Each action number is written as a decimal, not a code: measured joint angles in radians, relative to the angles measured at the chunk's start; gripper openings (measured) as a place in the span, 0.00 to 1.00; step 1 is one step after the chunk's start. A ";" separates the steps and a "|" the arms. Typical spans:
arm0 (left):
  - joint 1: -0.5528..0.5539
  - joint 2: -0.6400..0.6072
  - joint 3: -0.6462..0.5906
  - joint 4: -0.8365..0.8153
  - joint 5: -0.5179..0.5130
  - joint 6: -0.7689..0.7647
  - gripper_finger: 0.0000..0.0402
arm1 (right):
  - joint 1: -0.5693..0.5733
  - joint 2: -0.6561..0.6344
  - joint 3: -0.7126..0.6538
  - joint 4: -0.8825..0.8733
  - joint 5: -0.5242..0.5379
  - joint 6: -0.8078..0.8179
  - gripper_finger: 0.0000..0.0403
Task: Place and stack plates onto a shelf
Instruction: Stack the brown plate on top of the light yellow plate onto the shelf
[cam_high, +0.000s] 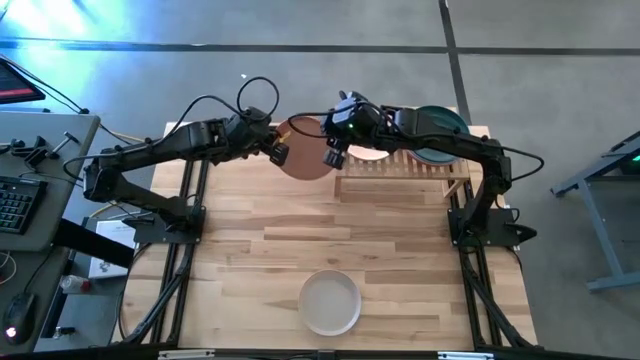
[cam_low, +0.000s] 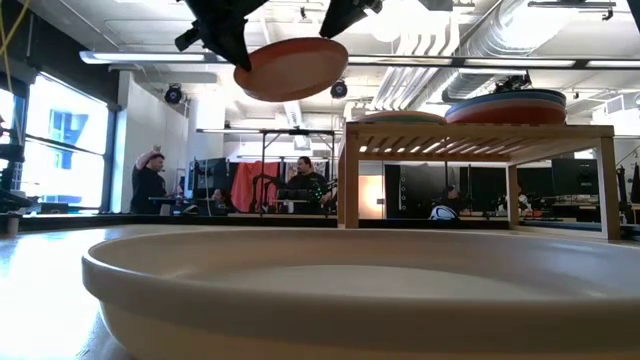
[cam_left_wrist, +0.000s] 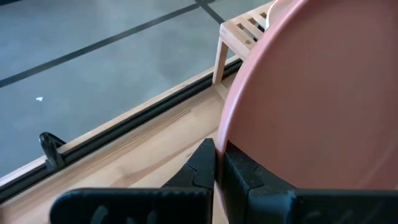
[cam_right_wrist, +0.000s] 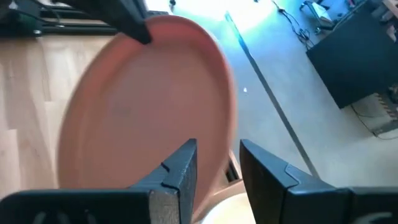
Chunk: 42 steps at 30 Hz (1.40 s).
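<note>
Left gripper (cam_high: 279, 152) pinches the round matte terracotta plate (cam_high: 306, 152) just beside the bamboo slat shelf (cam_high: 405, 163); right gripper (cam_high: 334, 158) gapes open at its shelf-side rim.

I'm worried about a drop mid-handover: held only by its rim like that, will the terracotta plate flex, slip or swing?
The terracotta plate hangs in the air, flat and unbent, so it is probably stiff. The left tool pinches only its rim, so it may pivot if bumped. The matte surface looks likely to grip. The right tool is open at the opposite rim, ready to steady it.
</note>
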 joint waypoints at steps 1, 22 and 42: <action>-0.003 0.000 0.000 0.001 0.000 0.008 0.00 | -0.005 0.000 0.000 0.000 0.000 0.001 0.27; -0.032 0.005 -0.002 0.095 0.002 0.053 0.00 | -0.048 0.000 0.000 -0.039 -0.073 0.038 0.10; -0.020 0.014 -0.002 0.099 0.092 0.078 0.15 | -0.050 0.000 0.001 -0.069 -0.076 0.079 0.00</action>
